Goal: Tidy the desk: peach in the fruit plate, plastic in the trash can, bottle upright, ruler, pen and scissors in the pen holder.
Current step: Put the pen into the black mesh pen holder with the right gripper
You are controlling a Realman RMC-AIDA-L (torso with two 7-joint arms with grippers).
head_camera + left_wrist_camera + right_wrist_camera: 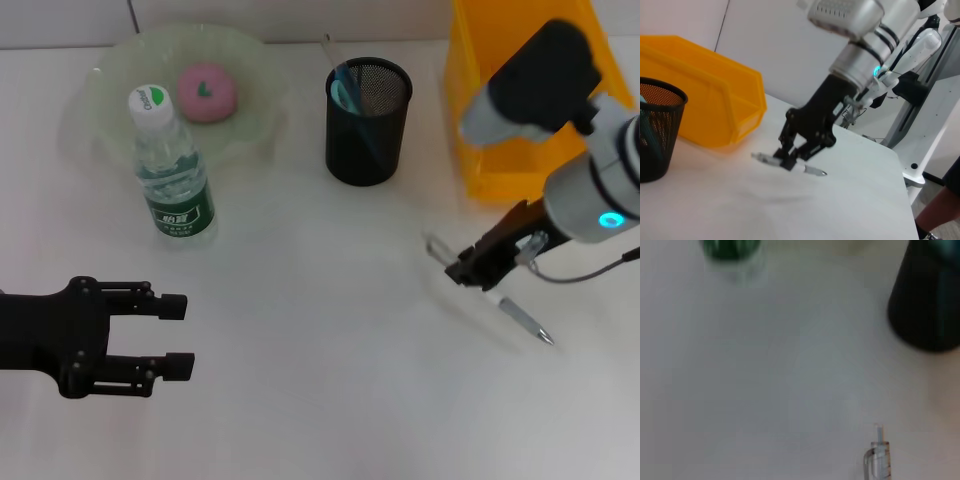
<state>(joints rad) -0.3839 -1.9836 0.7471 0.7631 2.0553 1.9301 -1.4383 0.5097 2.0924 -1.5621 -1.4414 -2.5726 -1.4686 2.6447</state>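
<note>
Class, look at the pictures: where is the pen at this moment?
In the head view the pen is just above the desk's right side, in front of the yellow bin, with the right claw closed on its middle.

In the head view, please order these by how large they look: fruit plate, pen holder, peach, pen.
Largest to smallest:
1. fruit plate
2. pen holder
3. pen and peach: unsure; the pen looks longer but far thinner, partly hidden by the right gripper.
</note>
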